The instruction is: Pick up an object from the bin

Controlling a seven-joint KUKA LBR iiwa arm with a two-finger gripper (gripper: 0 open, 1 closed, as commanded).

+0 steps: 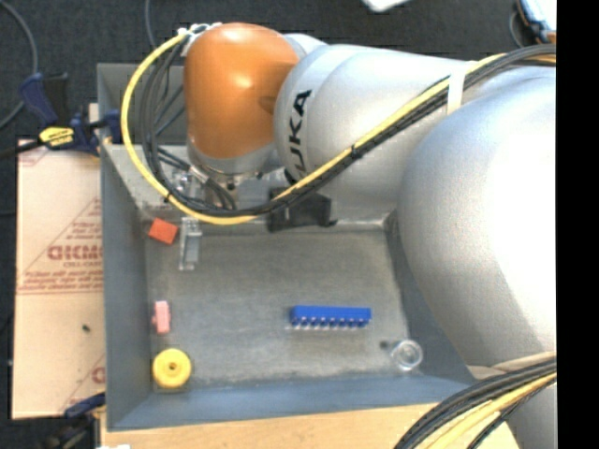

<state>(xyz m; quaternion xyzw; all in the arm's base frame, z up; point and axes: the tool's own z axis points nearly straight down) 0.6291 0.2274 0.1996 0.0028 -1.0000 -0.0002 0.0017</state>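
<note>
Jaws: cannot tell whether released or clenched, since the orange wrist cover [239,82] is hiding them from above. KUKA arm [449,185] is reaching in from the right over the grey bin [126,297], with the gripper [190,249] hanging low at back-left. Loose things are lying well apart, so each is sitting free for a solo grasp. Blue toothed strip [329,317] is lying mid-front and the yellow disc [171,368] in the front-left corner. Orange block [163,232] is sitting just beside the gripper near the left wall, making it the likely target. Clear round cap [406,354] is sitting front-right, and the pink block [161,317] is lying by the left wall.
</note>
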